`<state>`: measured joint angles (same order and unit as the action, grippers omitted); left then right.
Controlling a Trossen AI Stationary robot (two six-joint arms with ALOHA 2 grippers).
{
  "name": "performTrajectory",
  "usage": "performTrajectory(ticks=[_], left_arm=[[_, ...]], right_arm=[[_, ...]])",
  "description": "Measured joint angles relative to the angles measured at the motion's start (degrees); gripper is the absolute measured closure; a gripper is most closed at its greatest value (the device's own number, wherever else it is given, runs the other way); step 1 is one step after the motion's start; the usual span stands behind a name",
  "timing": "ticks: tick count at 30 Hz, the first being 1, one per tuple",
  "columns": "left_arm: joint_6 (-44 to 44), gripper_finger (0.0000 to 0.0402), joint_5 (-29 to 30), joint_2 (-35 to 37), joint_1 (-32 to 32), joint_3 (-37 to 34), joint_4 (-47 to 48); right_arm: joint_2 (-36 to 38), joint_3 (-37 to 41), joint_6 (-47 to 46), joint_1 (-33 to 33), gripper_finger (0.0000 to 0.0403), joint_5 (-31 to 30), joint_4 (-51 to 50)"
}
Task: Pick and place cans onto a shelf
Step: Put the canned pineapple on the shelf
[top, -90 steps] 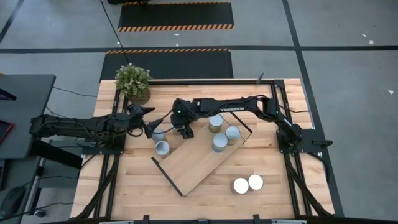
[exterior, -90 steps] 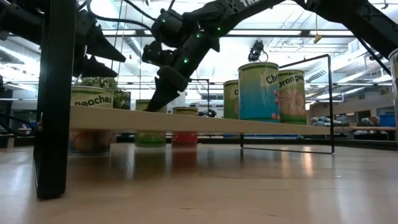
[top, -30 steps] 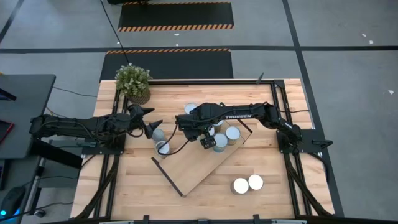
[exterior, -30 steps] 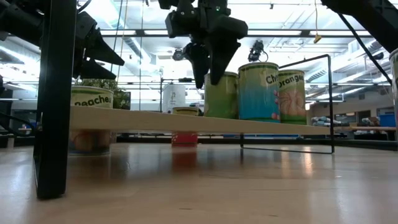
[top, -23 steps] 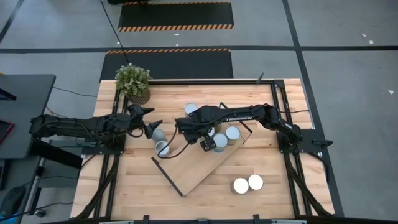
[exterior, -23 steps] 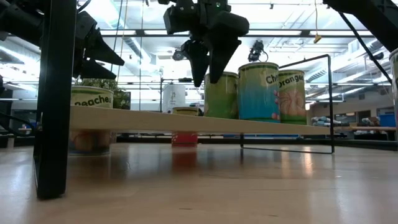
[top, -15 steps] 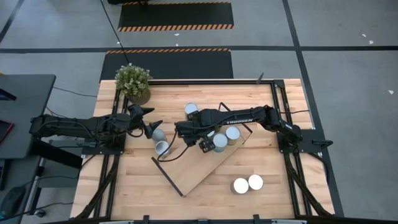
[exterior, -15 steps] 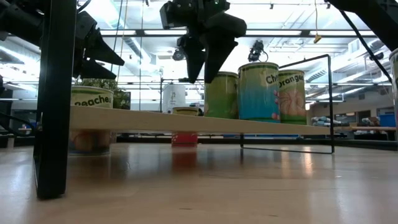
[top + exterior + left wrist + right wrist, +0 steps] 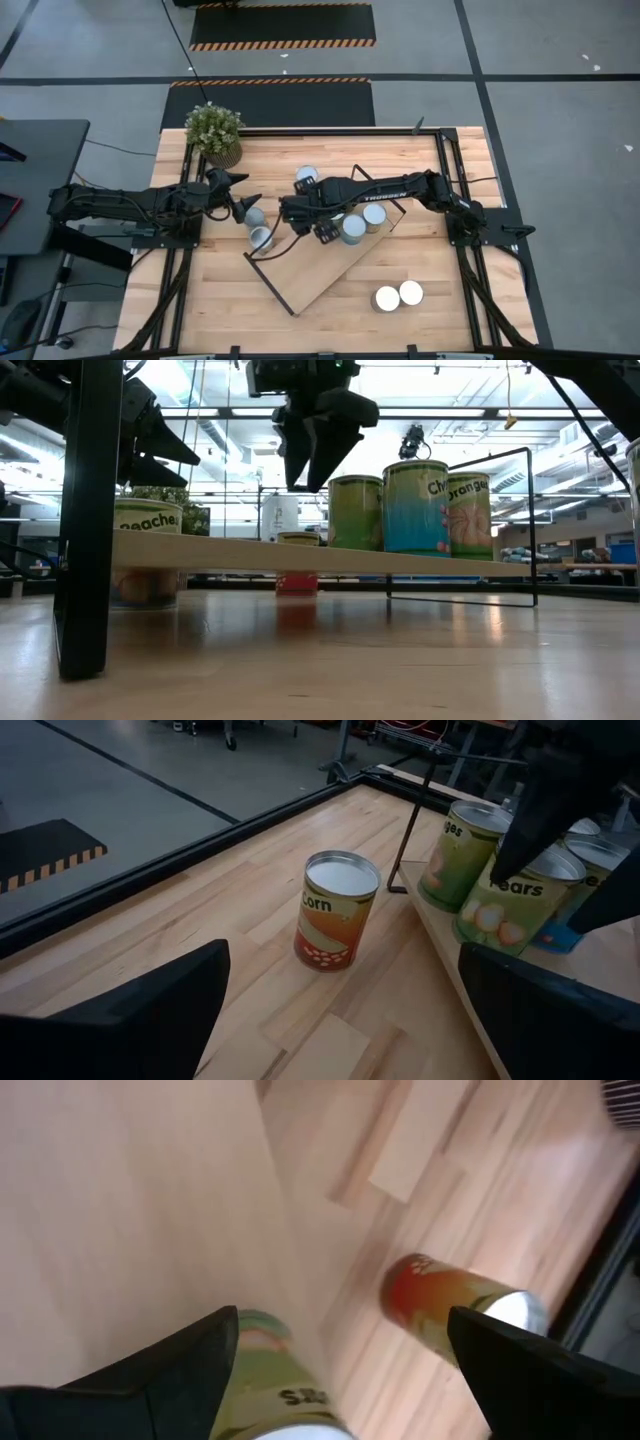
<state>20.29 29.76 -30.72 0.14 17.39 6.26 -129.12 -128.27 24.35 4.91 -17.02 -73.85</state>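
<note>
right hand (image 9: 296, 222) open, left hand (image 9: 243, 206) open

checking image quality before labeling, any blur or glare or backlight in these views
Right wrist view: motion-smeared, the red-labelled can streaked and the wood soft. Low view: strong backlight from bright ceiling lights, so the right gripper reads as a silhouette; the tabletop shows glossy reflections. Left wrist view: the corn can is sharp, with glare on its lid. High view: evenly lit, sharp.
</note>
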Motion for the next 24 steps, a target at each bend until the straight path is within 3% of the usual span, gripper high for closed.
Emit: performTrajectory(ticks=[4,9,13,19,21,24], left_arm=[[0.02,0.0002,-0.04,0.00,0.00,0.00,-0.02],[0.01,0.0002,-0.29,0.00,0.00,0.00,-0.02],[-1.78,0.0002,-4.63,1.16,-0.84,1.62,-0.63],[-1.09,0.0002,-5.28,1.84,-5.05,3.11,0.42],[1.25,0.0002,-5.02,1.89,-5.29,4.72,2.92],[6.89,0.0002,-2.54,1.81,-5.25,8.78,13.98]], right_arm=[[0.00,0.00,1.49,-0.68,0.0035,-2.20,2.20],[-0.02,0.00,1.62,-3.06,0.0035,-0.38,6.77],[-0.02,0.00,2.53,-3.92,0.0035,0.17,7.73],[1.34,0.00,3.90,-1.61,0.0035,-4.26,7.02],[2.37,-0.07,3.85,-0.99,0.0035,-4.41,8.45],[2.65,-0.09,2.51,-0.49,0.0035,-4.40,11.35]])
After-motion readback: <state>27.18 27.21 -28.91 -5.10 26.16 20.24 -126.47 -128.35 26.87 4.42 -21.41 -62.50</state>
